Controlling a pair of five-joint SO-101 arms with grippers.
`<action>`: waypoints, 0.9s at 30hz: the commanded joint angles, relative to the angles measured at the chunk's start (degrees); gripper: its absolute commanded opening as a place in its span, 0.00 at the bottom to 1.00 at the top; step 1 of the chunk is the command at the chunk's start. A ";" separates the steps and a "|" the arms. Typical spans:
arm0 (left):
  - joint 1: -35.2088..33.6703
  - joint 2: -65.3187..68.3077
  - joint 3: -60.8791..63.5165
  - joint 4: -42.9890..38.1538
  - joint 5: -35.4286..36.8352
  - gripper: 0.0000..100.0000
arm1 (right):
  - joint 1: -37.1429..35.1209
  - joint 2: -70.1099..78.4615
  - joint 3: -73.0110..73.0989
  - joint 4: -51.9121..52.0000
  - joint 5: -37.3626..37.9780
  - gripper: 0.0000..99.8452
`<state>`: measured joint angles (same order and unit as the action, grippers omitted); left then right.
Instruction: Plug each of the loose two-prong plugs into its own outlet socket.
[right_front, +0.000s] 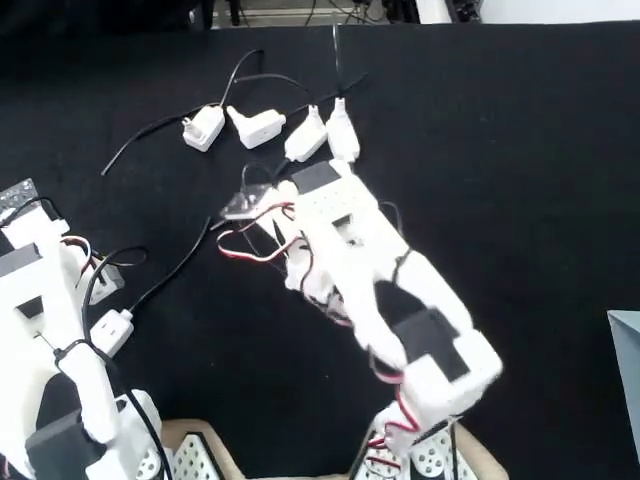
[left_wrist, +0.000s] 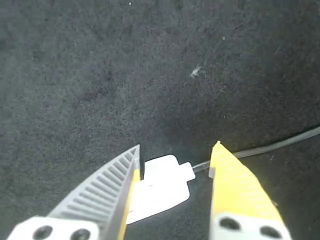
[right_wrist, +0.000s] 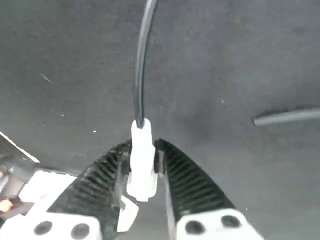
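Tabletop (right_front: 540, 150): black cloth under both arms, the cords and the plugs.
Right arm (right_front: 400, 290): white, stretched up the middle toward the row of four white plugs (right_front: 257, 126).
Left arm (right_front: 50, 300): white, at the left edge.
Right gripper (right_wrist: 144, 146): black fingers pinching the held plug (right_wrist: 141, 170), whose black cord (right_wrist: 142, 60) runs away from them.
Left gripper (left_wrist: 177, 146): fingers spread, one ribbed grey, one yellow.
Flat outlet socket: white, lying on the tabletop between the left fingers, just beside the ribbed one.

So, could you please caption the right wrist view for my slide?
Right claw shut on a white plug, black cord trailing away.
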<state>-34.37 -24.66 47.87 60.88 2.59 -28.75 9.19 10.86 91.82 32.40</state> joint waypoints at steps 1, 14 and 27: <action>0.31 -1.76 -0.75 -0.88 0.09 0.23 | -1.76 -12.18 -0.57 1.76 -5.36 0.01; 18.86 -27.34 1.19 0.97 0.18 0.14 | -3.16 -33.89 0.31 -2.73 -23.21 0.01; 29.23 -44.57 14.55 -8.53 8.09 0.22 | -11.78 -54.64 24.13 -23.30 -26.02 0.01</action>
<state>-6.59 -65.10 61.58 53.93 9.45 -39.47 -40.22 31.34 74.33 7.16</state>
